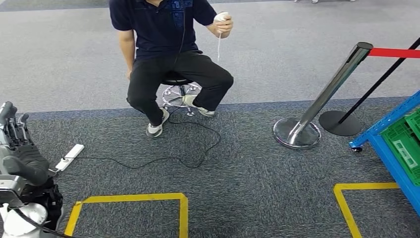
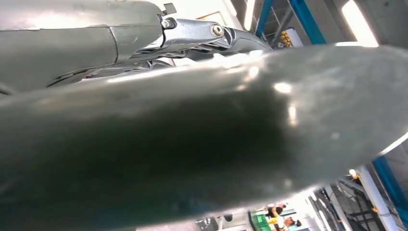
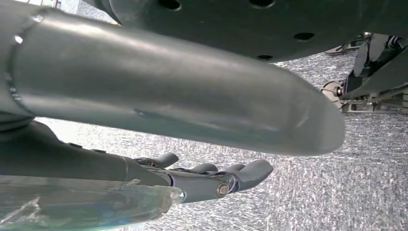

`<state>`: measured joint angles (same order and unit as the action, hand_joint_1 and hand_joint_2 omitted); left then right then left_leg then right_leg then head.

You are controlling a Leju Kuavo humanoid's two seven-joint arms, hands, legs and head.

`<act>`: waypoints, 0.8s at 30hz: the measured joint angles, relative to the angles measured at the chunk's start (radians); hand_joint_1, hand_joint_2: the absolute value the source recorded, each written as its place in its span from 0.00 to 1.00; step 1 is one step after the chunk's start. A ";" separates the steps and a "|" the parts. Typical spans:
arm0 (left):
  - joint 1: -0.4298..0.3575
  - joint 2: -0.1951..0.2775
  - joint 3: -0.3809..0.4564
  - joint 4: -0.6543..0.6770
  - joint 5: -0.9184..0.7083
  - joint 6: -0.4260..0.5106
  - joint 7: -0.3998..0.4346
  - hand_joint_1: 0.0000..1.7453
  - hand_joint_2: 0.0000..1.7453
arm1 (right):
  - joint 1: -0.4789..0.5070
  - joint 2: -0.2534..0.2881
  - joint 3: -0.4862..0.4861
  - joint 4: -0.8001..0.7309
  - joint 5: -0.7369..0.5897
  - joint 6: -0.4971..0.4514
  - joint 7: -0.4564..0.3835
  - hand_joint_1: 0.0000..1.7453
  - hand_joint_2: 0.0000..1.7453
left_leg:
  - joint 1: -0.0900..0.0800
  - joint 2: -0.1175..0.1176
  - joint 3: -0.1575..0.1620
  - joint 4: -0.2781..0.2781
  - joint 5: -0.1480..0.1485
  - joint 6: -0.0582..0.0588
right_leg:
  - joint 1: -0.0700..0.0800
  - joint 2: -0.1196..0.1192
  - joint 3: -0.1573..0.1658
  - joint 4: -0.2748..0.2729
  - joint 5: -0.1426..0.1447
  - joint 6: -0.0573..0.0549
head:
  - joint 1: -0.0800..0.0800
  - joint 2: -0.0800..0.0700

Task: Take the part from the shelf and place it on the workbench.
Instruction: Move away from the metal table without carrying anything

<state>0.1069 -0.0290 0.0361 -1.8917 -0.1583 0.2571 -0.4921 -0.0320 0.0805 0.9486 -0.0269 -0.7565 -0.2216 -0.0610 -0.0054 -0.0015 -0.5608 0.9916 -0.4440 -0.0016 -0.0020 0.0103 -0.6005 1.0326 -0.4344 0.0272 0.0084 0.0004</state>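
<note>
The robot has not picked up the part yet. At the right edge of the head view stands the blue shelf [image 1: 391,130] with a green crate [image 1: 406,148] in it. The part itself cannot be made out from here; it may be in that crate, but that is a guess. A surface to put it on could be one of the two yellow-taped areas on the floor.

The left hand [image 1: 22,153] is at the lower left of the head view. Its dark fingers look bent, but it is not clear whether they are apart or closed, so I cannot tell its state. In the right wrist view, the right hand [image 3: 211,178] hangs over the grey carpet with its fingers lying fairly straight and a little apart, and nothing in it.

Things that could go wrong: a black cable [image 1: 188,158] snakes over the floor in the middle, from a white power strip [image 1: 70,156] on the left. A foot could catch it. The shiny post [image 1: 322,96] with the red belt [image 1: 393,52] leans just beside the shelf, so a turning arm could knock it. A person [image 1: 168,54] sits on a stool [image 1: 179,89] at the top, close enough to bump if the robot walks that way.
</note>
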 joint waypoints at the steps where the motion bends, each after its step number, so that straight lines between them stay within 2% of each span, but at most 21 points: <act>1: 0.000 0.000 0.000 0.000 0.000 0.000 0.000 0.00 0.00 | 0.000 0.000 0.000 0.000 0.000 0.000 0.000 0.00 0.00 | 0.000 0.000 0.000 0.000 0.000 0.000 | 0.000 0.000 0.000 -0.001 0.001 0.000 | 0.000 0.000; 4: 0.000 0.000 0.000 0.000 0.000 0.002 0.000 0.00 0.00 | 0.000 0.000 0.002 0.001 0.000 0.000 0.000 0.00 0.00 | -0.001 0.000 0.000 0.001 0.000 0.001 | -0.002 0.000 0.001 -0.003 0.002 0.003 | 0.000 0.000; 9: 0.004 0.000 0.000 0.000 0.000 0.005 0.000 0.00 0.00 | 0.000 0.000 0.005 0.001 0.000 0.000 0.000 0.00 0.00 | -0.007 0.000 -0.002 0.005 -0.003 0.011 | -0.007 0.000 0.002 -0.006 0.005 0.010 | 0.000 0.000; 11: 0.004 0.000 0.000 0.000 0.000 0.005 0.000 0.00 0.00 | 0.000 0.000 0.006 0.001 0.000 0.000 0.000 0.00 0.00 | -0.010 0.000 -0.003 0.003 -0.003 0.017 | -0.010 0.000 0.003 -0.010 0.006 0.016 | -0.001 0.000; 13: 0.004 0.000 0.000 -0.001 0.000 0.005 0.000 0.00 0.00 | 0.000 0.000 0.007 0.001 0.000 0.000 0.000 0.00 0.00 | -0.006 0.001 0.003 -0.010 0.003 0.025 | -0.010 -0.001 0.000 -0.008 0.001 0.024 | 0.000 0.000; 15: 0.005 -0.001 0.000 -0.002 -0.001 0.006 0.000 0.00 0.00 | 0.001 0.000 0.007 0.001 0.000 0.000 0.000 0.00 0.00 | 0.002 0.002 0.012 -0.022 0.008 0.031 | -0.009 -0.002 -0.032 0.054 -0.033 0.031 | 0.003 0.000; 17: 0.006 -0.001 0.001 -0.002 -0.001 0.006 0.000 0.00 0.00 | 0.001 0.000 0.007 0.002 0.000 0.000 0.000 0.00 0.00 | 0.004 0.003 0.014 -0.023 0.007 0.033 | -0.011 -0.003 -0.098 0.187 -0.091 0.037 | 0.005 0.000; 18: 0.007 -0.001 0.001 -0.002 -0.001 0.006 0.000 0.00 0.00 | 0.002 0.000 0.007 0.002 0.000 0.000 0.000 0.00 0.00 | 0.004 0.003 0.015 -0.023 0.005 0.033 | -0.011 -0.003 -0.128 0.242 -0.108 0.039 | 0.005 0.000; 19: 0.008 -0.001 0.001 -0.002 -0.001 0.006 0.000 0.00 0.00 | 0.002 0.000 0.007 0.003 0.000 0.000 0.000 0.00 0.00 | 0.005 0.002 0.017 -0.022 0.004 0.031 | -0.012 -0.003 -0.143 0.267 -0.107 0.042 | 0.005 0.000; 20: 0.010 -0.002 0.001 -0.002 -0.001 0.006 0.000 0.00 0.00 | 0.003 0.000 0.008 0.004 0.000 0.000 0.000 0.00 0.00 | 0.007 0.002 0.020 -0.022 0.001 0.028 | -0.013 -0.003 -0.137 0.251 -0.087 0.044 | 0.006 0.000; 22: 0.011 -0.002 0.001 -0.002 -0.001 0.006 0.000 0.00 0.00 | 0.003 0.000 0.008 0.004 0.000 0.000 0.000 0.00 0.00 | 0.011 0.001 0.032 -0.020 -0.008 0.017 | -0.018 -0.006 -0.074 0.127 -0.021 0.050 | 0.006 0.000; 23: 0.011 -0.002 0.001 -0.002 -0.001 0.006 0.000 0.00 0.00 | 0.002 0.002 0.008 0.005 0.000 0.000 0.000 0.00 0.00 | 0.011 0.000 0.035 -0.017 -0.014 0.010 | -0.019 -0.005 -0.039 0.062 0.000 0.051 | 0.007 0.000; 24: 0.010 -0.002 0.001 -0.002 -0.001 0.006 0.000 0.00 0.00 | 0.000 0.004 0.008 0.005 0.000 0.001 0.000 0.00 0.00 | 0.009 0.000 0.037 -0.014 -0.019 0.003 | -0.020 -0.005 -0.014 0.019 0.009 0.046 | 0.007 0.000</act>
<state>0.1173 -0.0309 0.0372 -1.8938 -0.1595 0.2636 -0.4921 -0.0315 0.0845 0.9571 -0.0220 -0.7564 -0.2209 -0.0611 0.0039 -0.0015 -0.5241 0.9777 -0.4627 0.0019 -0.0221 0.0056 -0.6145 1.0516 -0.4256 0.0731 0.0156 0.0004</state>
